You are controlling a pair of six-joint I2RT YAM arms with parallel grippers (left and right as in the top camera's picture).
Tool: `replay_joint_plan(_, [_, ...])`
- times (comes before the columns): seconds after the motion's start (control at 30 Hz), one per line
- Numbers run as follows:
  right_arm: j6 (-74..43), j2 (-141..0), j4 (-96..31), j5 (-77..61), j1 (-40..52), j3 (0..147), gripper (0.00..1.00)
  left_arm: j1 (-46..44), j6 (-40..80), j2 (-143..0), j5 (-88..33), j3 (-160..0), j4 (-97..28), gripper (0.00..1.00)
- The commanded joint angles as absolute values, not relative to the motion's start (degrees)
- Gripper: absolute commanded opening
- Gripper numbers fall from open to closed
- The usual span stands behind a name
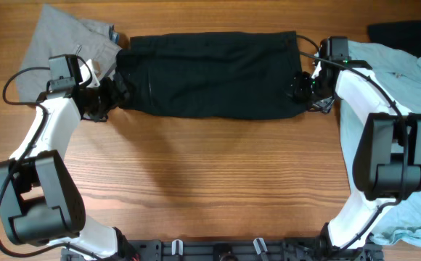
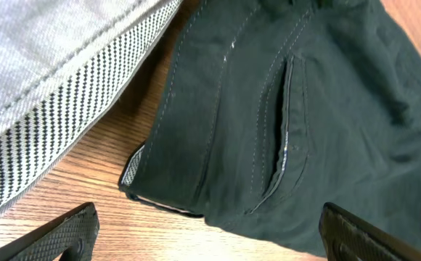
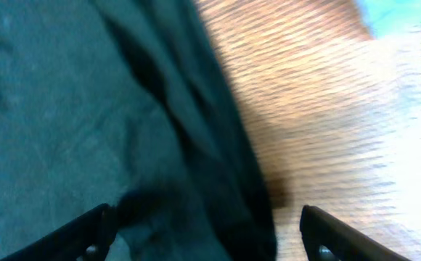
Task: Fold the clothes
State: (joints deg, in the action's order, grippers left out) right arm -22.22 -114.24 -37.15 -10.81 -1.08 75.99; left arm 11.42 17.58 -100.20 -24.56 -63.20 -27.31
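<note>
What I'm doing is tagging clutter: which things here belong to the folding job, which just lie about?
Job: black shorts, grey shorts, light blue T-shirt.
Lying about: dark cloth at the far right corner, possibly another garment.

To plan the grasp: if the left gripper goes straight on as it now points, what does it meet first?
Probably the black shorts, whose edge lies just ahead of the open left gripper; depth is unclear.
</note>
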Motion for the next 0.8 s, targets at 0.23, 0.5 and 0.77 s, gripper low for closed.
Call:
replay_joint_plan(0.23, [-26.9,-111.0,-66.9,13.1,-1.3,75.3,0.27,11.5,13.7,-100.4,-25.1,-63.9,-29.1,0.93])
replay_joint_plan(0.5, [-21.4,-100.8,-50.6,-12.0,-5.1,77.0,0.82,7.8,6.2,-100.4,-20.7,-82.4,-42.0,0.89])
replay_joint_plan(0.77, [-23.5,-102.4,-41.7,-9.1,-4.8,76.4,0.77,1.4,3.2,-108.8,-18.2,-83.3,-43.1,0.79])
